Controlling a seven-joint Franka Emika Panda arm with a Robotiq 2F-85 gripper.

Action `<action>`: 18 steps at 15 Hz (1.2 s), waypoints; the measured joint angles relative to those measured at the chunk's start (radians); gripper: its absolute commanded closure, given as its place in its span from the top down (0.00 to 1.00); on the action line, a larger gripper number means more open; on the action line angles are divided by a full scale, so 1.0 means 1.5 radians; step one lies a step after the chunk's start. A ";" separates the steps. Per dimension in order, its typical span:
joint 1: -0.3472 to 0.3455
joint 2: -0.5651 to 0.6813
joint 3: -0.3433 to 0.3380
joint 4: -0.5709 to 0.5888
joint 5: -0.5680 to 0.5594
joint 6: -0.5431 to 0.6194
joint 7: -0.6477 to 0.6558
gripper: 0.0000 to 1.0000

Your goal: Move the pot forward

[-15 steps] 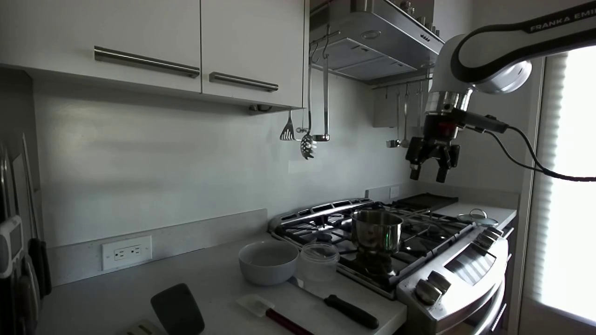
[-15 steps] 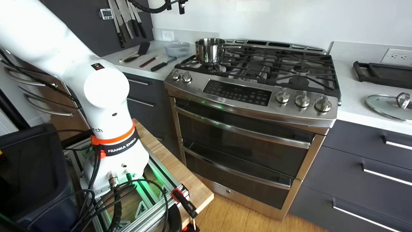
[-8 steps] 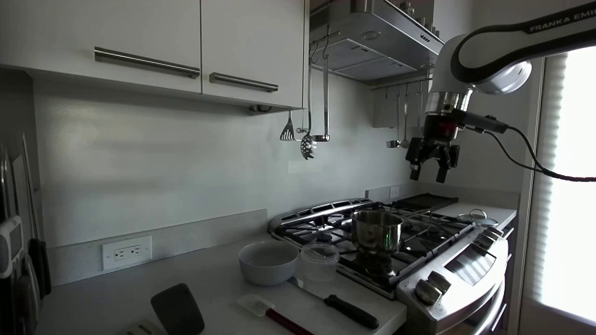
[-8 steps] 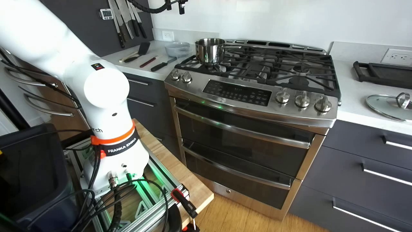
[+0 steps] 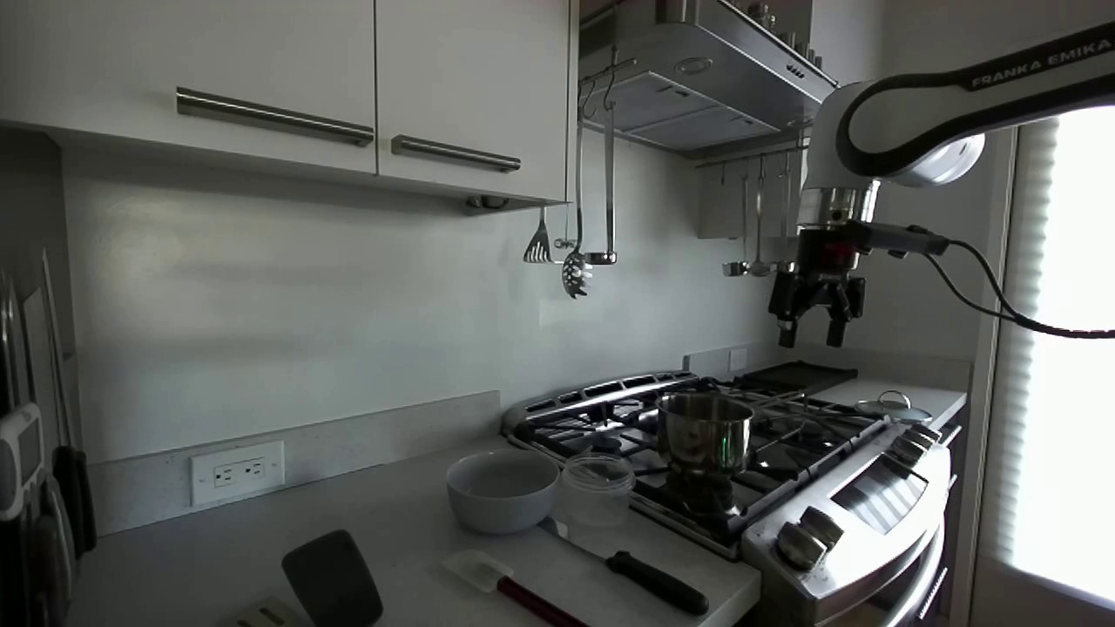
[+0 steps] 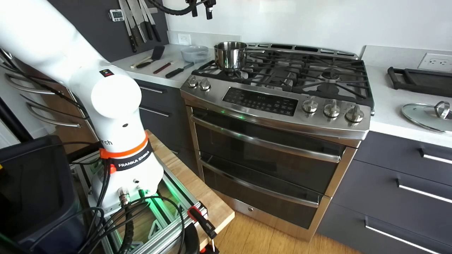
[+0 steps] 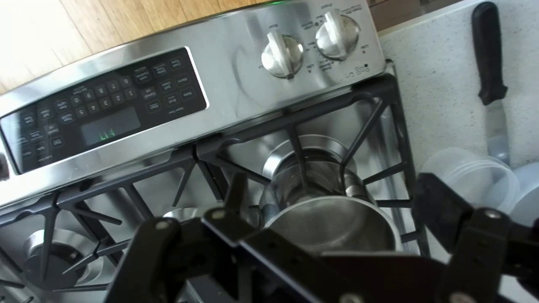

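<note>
Saucepan (image 5: 704, 442) stands on the gas range (image 5: 880, 503), below your gripper (image 5: 812, 336) toward seven-thirty in an exterior view; you have the jaws spread wide. From the saucepan, note a plastic container (image 5: 597, 505) at eight o'clock, a pale bowl (image 5: 496, 512) just beyond it, and a glass lid (image 5: 895, 413) near three.

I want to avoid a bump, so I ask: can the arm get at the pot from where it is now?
Probably yes. The open tool hangs higher than the pot, and nothing shows between them; the pot is uncovered. The tool would likely have to come down first.
</note>
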 measured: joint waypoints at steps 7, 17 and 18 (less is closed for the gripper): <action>-0.005 0.111 -0.025 0.008 -0.073 0.009 -0.040 1.00; -0.011 0.215 -0.030 0.027 -0.103 0.129 0.152 1.00; -0.011 0.224 -0.030 0.032 -0.104 0.139 0.169 1.00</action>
